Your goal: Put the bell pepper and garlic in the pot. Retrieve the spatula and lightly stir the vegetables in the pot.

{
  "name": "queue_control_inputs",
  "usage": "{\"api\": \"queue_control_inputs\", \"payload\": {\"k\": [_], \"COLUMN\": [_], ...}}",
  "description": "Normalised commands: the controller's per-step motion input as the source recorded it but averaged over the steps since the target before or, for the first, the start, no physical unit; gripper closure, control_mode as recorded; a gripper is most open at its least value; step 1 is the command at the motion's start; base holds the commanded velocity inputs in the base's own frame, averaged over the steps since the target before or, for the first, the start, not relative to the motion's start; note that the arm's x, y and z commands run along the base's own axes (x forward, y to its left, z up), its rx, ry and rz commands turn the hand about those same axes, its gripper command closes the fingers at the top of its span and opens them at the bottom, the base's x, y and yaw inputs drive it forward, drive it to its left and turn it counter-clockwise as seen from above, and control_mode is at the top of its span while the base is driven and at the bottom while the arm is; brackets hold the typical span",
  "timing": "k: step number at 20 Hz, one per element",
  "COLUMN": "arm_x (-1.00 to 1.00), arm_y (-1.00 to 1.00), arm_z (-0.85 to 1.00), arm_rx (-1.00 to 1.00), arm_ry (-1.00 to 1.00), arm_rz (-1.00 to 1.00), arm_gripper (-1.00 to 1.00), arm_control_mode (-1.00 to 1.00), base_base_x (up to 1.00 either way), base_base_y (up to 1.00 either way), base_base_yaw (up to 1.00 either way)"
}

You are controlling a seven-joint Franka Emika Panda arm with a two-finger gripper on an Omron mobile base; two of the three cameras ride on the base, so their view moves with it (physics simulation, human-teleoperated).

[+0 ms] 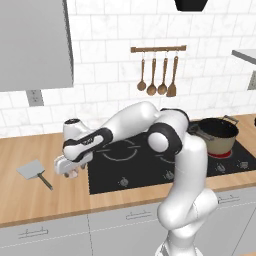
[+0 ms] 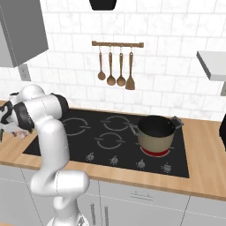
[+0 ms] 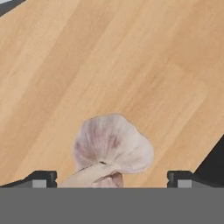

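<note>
The garlic, a pale pinkish bulb, lies on the wooden counter left of the cooktop. My gripper hangs low right over it, open, with one fingertip on each side of the bulb and apart from it. From the base, the gripper covers most of the garlic. Just left of it lies the spatula, grey blade flat on the counter. The tan pot stands on the right burner, also seen as the pot. The bell pepper is out of view.
The black cooktop spreads between the gripper and the pot, with a red glow under the pot. Wooden spoons and a turner hang on a wall rail. A grey wall cabinet hangs above the counter's left part.
</note>
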Motion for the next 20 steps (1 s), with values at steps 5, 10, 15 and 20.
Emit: {"api": "queue_control_inputs", "payload": {"k": [5, 10, 15, 20], "arm_x": [0.04, 0.06, 0.01, 0.00], "arm_y": [0.10, 0.11, 0.03, 0.00], "arm_z": [-0.19, -0.19, -0.22, -0.27], "arm_rx": [0.00, 0.00, 0.00, 0.00], "arm_ry": [0.00, 0.00, 0.07, 0.15], "arm_rz": [-0.01, -0.01, -0.03, -0.05], "arm_gripper": [-1.00, -1.00, 1.00, 1.00], "arm_control_mode": [-1.00, -1.00, -1.00, -1.00], "base_base_x": [0.00, 0.00, 0.00, 0.00], "base_base_y": [0.00, 0.00, 0.00, 0.00], "base_base_yaw": [0.00, 0.00, 0.00, 0.00]}}
